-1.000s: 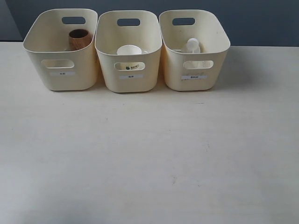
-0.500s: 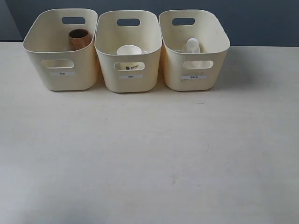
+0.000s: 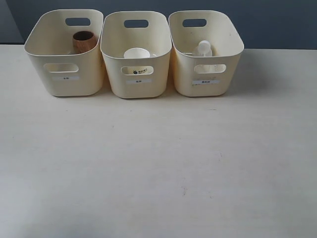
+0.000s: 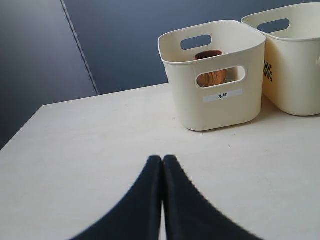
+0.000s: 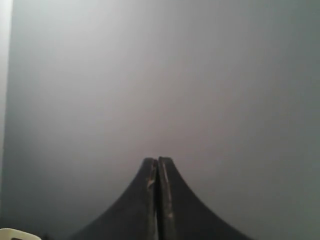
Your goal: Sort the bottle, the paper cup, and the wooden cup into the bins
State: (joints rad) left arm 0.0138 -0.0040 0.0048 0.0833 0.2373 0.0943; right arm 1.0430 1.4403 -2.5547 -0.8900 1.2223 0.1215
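Here, three cream-yellow bins stand in a row along the top of the exterior view, on a pale table (image 3: pixel 158 163). The left bin (image 3: pixel 64 74) holds the wooden cup (image 3: pixel 84 41), upright near its back wall. The middle bin (image 3: pixel 137 82) holds the paper cup (image 3: pixel 137 53), its white rim showing above the front handle cutout and its dark mark visible through it. The right bin (image 3: pixel 205 82) holds the bottle (image 3: pixel 203 48), its white cap and clear shoulders showing above the front wall. The bins sit just beside one another, the middle one touching or nearly touching its neighbours.

Neither arm appears in the exterior view. In the left wrist view, the left gripper (image 4: pixel 162 159) sits at the bottom centre, its black jaws pressed together with nothing between them, above the bare table, well apart from the bin with the wooden cup at the upper right. In the right wrist view, the right gripper (image 5: pixel 157 160) also has its jaws closed together and empty, facing a plain grey wall (image 5: pixel 160 75).
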